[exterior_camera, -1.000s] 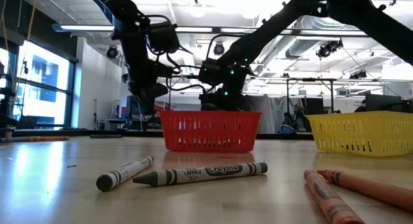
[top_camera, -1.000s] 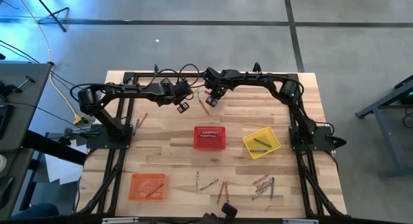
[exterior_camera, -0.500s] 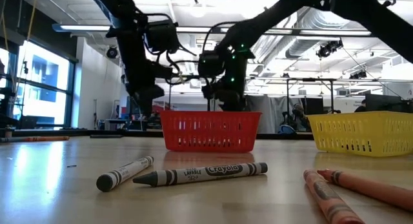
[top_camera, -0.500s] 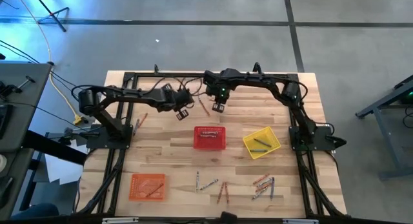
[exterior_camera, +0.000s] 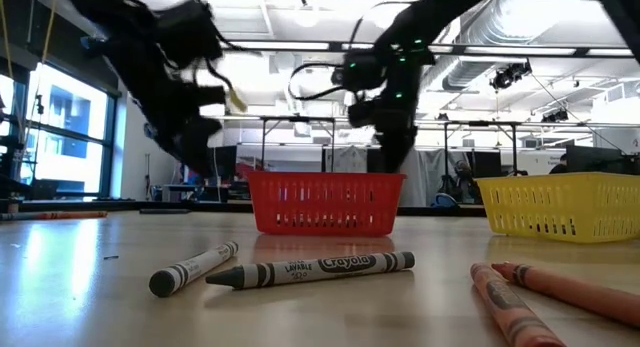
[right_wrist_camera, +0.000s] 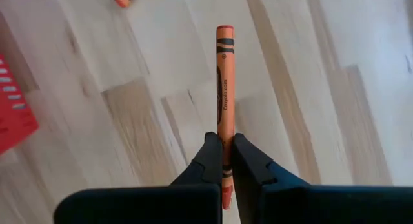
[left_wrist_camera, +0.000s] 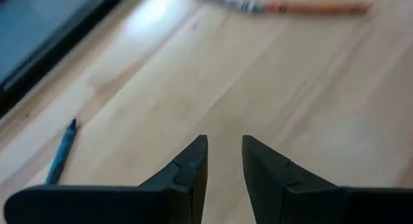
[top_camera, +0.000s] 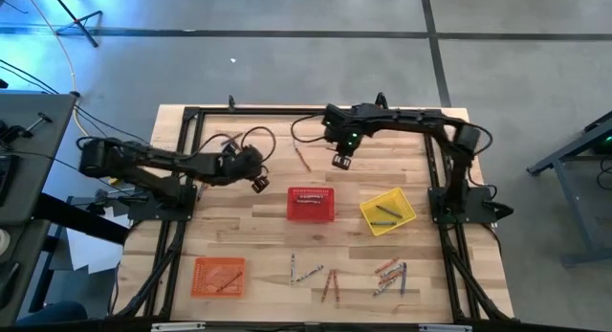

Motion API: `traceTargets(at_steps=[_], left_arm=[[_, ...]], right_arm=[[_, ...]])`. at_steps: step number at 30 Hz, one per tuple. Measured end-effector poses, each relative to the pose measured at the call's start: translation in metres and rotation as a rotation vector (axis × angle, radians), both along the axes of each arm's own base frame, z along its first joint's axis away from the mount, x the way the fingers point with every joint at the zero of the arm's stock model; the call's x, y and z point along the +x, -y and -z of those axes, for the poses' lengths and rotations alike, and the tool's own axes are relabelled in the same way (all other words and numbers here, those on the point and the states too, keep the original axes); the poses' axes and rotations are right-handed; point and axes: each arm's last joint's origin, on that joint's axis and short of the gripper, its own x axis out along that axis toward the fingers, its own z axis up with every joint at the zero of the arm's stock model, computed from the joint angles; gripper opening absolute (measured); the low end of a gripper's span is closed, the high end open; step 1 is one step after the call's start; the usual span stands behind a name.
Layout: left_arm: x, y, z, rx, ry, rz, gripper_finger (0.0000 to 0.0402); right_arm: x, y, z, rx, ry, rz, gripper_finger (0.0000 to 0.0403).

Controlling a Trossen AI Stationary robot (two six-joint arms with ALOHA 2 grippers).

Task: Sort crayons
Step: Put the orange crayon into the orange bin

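My right gripper [top_camera: 339,162] hangs over the far middle of the table, beyond the red basket [top_camera: 311,205], and is shut on an orange crayon [right_wrist_camera: 224,88]. My left gripper [top_camera: 258,184] is left of the red basket, narrowly open and empty [left_wrist_camera: 224,159], above bare wood. A blue crayon [left_wrist_camera: 61,153] and an orange crayon [left_wrist_camera: 303,6] lie flat on the table near it. Several more crayons [top_camera: 330,282] lie near the front edge. Two grey ones [exterior_camera: 315,270] show close in the low view. My right gripper pinches the orange crayon between its two fingers, on the wrapped body near one end [right_wrist_camera: 224,143]. The crayon lies level across the fingers, and most of its length sticks out to one side of them. The fingers point down from above.
A yellow basket [top_camera: 387,212] with crayons stands right of the red one, and an orange basket [top_camera: 220,275] stands at the near left. A loose crayon [top_camera: 302,158] lies between the two grippers. The dark arm frames [top_camera: 182,193] run along both table sides.
My left gripper has moved mainly toward the table's near edge. My right gripper has gone toward the table's right edge and a little nearer. The baskets and loose crayons have stayed in place.
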Motion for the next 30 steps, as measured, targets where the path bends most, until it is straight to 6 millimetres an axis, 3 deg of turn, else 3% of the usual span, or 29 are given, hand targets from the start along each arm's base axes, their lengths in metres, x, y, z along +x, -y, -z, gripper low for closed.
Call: traceTargets(at_steps=[6,10,18,30], left_arm=[[0.006,0.019,-0.017,0.087,0.319,0.121,0.0083],[0.016,0.029,-0.033,0.160,0.525,0.241,0.0083],[0.025,0.056,-0.063,0.197,0.824,0.494,0.0083],[0.024,0.076,-0.068,0.169,0.926,0.494,0.0083]], right_arm=[[-0.023,-0.030,-0.012,-0.013,0.325,0.027,0.0001],[-0.028,-0.058,-0.025,-0.035,0.650,-0.027,0.0001],[-0.037,-0.112,-0.030,-0.068,1.146,-0.178,0.0002],[-0.032,-0.152,-0.041,-0.058,1.261,-0.286,0.0003]])
